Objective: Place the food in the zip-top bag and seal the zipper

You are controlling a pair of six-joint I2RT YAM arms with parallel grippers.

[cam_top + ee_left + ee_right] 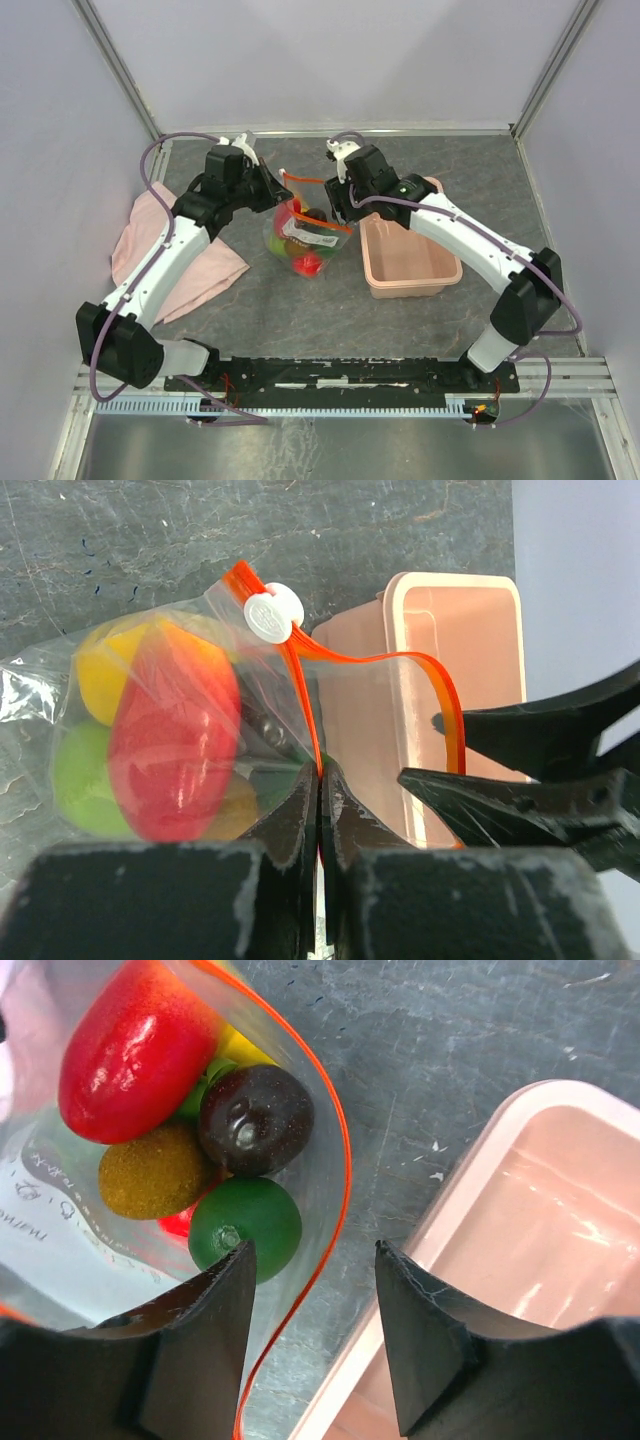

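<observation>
Fixed above and behind the two white-and-black arms (160,260), the top camera looks down from a distance on the whole dark grey marbled table (250,300), with the arm bases along its near edge. The left wrist camera sits close behind the left gripper (320,775) and faces low across the table toward its right edge. The right wrist camera, closer still, looks steeply down past the right gripper (312,1260). All three views share the clear crinkly plastic bag with a red-orange strip along its mouth (40,680), the pink rectangular plastic bin (470,660) beside it, and the table's middle.
</observation>
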